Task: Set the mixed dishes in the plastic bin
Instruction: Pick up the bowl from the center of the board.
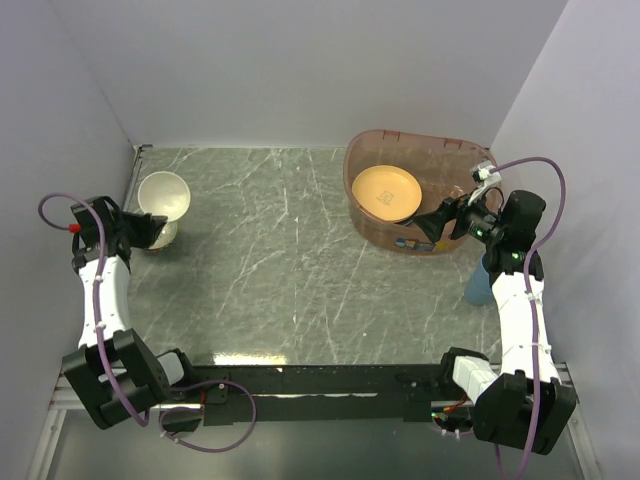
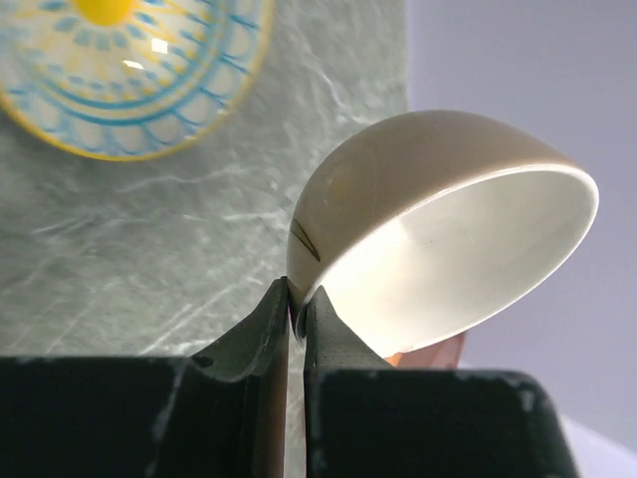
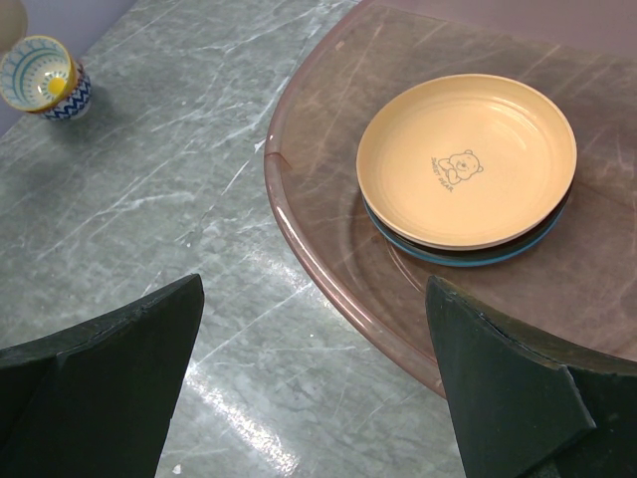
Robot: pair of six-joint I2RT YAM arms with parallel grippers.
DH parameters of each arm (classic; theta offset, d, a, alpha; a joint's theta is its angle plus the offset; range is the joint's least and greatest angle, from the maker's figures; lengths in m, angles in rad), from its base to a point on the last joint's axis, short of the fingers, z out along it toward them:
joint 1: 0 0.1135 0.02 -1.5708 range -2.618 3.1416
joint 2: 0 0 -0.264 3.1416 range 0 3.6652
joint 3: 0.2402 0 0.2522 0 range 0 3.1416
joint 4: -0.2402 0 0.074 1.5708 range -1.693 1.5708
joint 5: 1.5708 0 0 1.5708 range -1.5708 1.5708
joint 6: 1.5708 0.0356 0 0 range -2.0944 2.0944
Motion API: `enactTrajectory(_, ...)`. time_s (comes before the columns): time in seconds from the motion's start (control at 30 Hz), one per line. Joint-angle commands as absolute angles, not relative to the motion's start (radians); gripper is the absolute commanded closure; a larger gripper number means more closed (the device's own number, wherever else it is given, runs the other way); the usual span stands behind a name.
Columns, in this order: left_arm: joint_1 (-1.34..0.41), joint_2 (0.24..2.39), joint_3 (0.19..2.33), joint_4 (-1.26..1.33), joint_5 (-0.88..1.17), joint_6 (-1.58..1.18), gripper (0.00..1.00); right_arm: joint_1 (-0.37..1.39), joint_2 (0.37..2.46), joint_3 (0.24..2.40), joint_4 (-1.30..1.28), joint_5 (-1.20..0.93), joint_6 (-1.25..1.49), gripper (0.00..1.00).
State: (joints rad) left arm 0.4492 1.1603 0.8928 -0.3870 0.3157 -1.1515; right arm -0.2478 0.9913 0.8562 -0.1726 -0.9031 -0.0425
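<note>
Top external view: left gripper (image 2: 297, 311), clamped on the cream bowl (image 1: 163, 195) by its rim, sits far left; the bin (image 1: 352, 185) lies well right, nearer the wide-open, empty right gripper (image 3: 314, 299).

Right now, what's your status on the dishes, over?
Status: left jaws shut on small cream bowl rim, far left. Open right jaws at plastic bin rim. Inside: yellow-orange plate. Path across table looks open.

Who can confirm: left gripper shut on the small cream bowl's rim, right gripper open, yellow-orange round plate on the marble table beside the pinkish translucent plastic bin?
No: the yellow-orange round plate lies inside the pinkish translucent plastic bin, not beside it (right wrist view). Left gripper shut on the rim of the small cream bowl, right gripper open: correct.
</note>
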Motion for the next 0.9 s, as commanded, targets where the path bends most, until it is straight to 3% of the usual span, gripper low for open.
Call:
enactTrajectory(0.0, 0.425, 1.128, 0.928, -0.155, 0.552, -1.069, 0.99, -0.255, 0.968, 0.864, -0.144, -0.902, -0.057, 0.0)
enactTrajectory(0.17, 0.361, 1.071, 0.85, 0.047, 0.661, -1.043, 0.99, -0.255, 0.953, 0.861, -0.146, -0.894, -0.081, 0.0)
enactTrajectory(0.4, 0.148, 1.052, 0.868, 0.069, 0.624, -0.997, 0.99, -0.255, 0.95, 0.856, -0.152, -0.926, -0.115, 0.0)
enactTrajectory(0.87, -0.346, 1.038, 0.874, 0.095, 0.228, -1.022, 0.99, -0.239, 0.928, 1.031, -0.567, -1.016, -0.38, 0.0)
